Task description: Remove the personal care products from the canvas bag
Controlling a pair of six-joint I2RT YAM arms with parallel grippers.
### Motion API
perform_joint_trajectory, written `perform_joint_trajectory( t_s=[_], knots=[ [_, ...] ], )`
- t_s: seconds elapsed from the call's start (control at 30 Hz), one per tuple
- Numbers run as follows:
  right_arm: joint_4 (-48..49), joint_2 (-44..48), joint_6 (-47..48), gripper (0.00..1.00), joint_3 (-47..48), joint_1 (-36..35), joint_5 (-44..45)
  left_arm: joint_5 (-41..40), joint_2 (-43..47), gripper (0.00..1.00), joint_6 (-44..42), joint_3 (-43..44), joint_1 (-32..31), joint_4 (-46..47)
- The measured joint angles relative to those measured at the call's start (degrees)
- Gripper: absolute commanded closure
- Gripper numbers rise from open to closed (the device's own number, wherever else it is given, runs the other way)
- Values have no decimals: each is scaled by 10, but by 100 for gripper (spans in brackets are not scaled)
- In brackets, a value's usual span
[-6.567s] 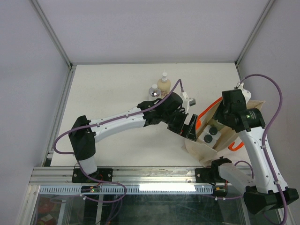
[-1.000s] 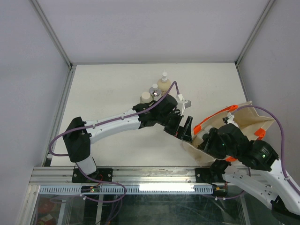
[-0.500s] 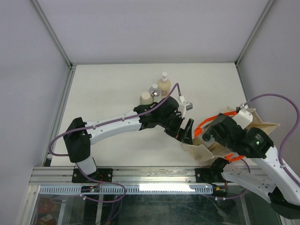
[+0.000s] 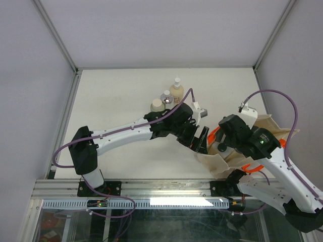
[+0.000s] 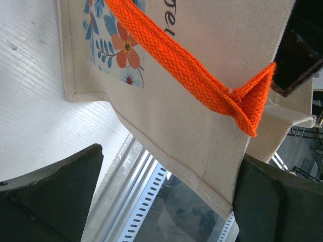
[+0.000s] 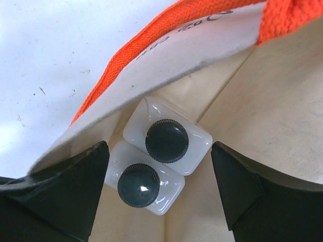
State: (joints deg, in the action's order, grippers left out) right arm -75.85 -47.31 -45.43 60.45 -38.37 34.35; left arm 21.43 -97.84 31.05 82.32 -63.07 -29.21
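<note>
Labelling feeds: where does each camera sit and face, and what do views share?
Top external: above and behind, looking down on left arm, right arm and the cream canvas bag with orange handles.
Left wrist: at the bag's outside; its dark fingers below.
Right wrist: down into the bag: two whitish square dark-capped bottles between its fingers.
All share the bag.

From above, the white right arm [image 4: 255, 143] sprawls over the cream canvas tote bag with orange handles [image 4: 211, 161]. Its mouth is mostly covered and the contents can't be seen there. On the right wrist camera, two whitish square bottles with dark screw caps [image 6: 167, 142] show tops only, bodies sunk out of sight. The rim lettering [image 6: 151, 52] is a blur. On the left wrist camera, the flower print [image 5: 115, 48] and dark letters [image 5: 169, 22] run off the top edge, unreadable.
</note>
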Motion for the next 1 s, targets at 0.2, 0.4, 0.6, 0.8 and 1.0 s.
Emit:
perform_joint_trajectory(
  t_s=[0.2,0.4,0.6,0.8,1.0],
  knots=[
    [27,-37,43,21,-11,125,-48,-5,-11,1,-7,21,0,-8],
    [53,-51,32,7,-20,156,-86,-5,-19,1,-9,34,0,-16],
    [61,-48,-1,1,-70,156,-121,-5,-23,1,-17,42,0,-27],
    [76,-52,-24,4,-102,158,-128,-4,-36,1,-24,59,0,-30],
    [86,-59,-38,42,-106,158,-127,-5,-38,1,-33,63,0,-39]
  ],
)
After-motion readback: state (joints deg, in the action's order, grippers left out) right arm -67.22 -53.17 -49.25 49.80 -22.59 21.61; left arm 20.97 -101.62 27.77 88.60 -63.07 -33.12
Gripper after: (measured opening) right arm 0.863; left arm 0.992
